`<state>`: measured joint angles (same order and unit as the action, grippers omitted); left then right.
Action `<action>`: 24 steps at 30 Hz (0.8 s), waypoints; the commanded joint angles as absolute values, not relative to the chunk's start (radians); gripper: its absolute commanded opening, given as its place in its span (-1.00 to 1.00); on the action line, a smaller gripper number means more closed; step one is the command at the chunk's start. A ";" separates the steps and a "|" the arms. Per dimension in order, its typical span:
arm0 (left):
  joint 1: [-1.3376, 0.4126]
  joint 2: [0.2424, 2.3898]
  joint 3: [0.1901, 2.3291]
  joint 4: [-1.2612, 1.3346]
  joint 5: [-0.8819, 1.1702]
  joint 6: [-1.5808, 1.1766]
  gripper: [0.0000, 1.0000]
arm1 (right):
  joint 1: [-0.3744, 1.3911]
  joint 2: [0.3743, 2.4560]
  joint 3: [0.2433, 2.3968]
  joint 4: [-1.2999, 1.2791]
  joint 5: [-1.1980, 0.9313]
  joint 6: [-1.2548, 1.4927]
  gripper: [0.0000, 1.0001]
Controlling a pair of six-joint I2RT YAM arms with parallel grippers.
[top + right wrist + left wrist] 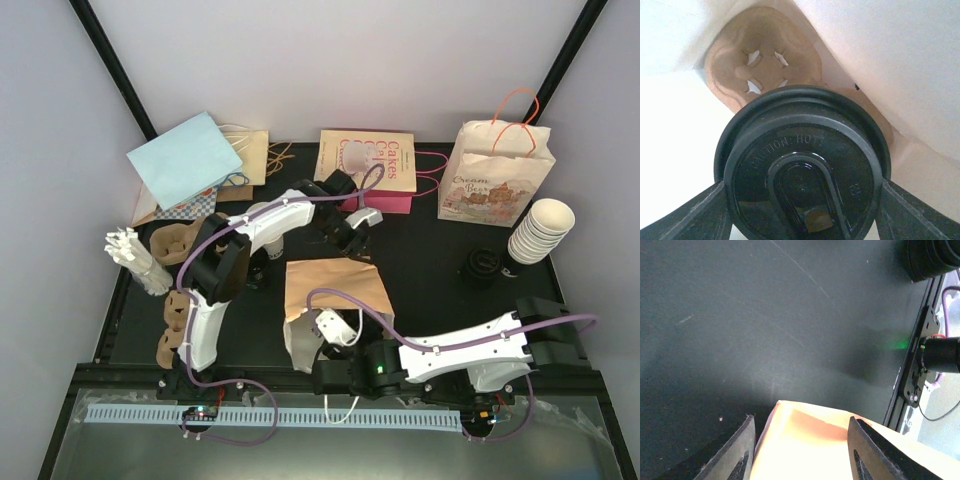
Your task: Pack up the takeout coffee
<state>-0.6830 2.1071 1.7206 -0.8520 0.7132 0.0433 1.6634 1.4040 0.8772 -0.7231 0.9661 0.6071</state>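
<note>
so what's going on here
The right gripper holds the lidded coffee inside the mouth of the brown bag, which lies on its side. A pulp carrier sits just beyond the coffee in the bag. The left gripper straddles the bag's far end; it's unclear whether it has clamped on.

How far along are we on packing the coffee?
Done: the black lid is on the takeout coffee, and a pulp carrier lies inside the brown bag. In hand: the right gripper holds the coffee inside the bag's mouth, in front of the carrier; the left gripper hangs open over the bag's far end. Left: seat it if needed, let go, pull both arms clear.
</note>
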 commanded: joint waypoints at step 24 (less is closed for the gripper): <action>-0.719 2.133 1.760 -0.918 0.646 0.041 -0.05 | 1.624 1.476 0.943 -0.963 1.027 0.756 0.00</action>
<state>-0.7086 2.1159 1.7309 -0.8818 0.6842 0.0711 1.6382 1.4403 0.9085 -0.8555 0.9672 0.7212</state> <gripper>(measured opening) 0.479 0.728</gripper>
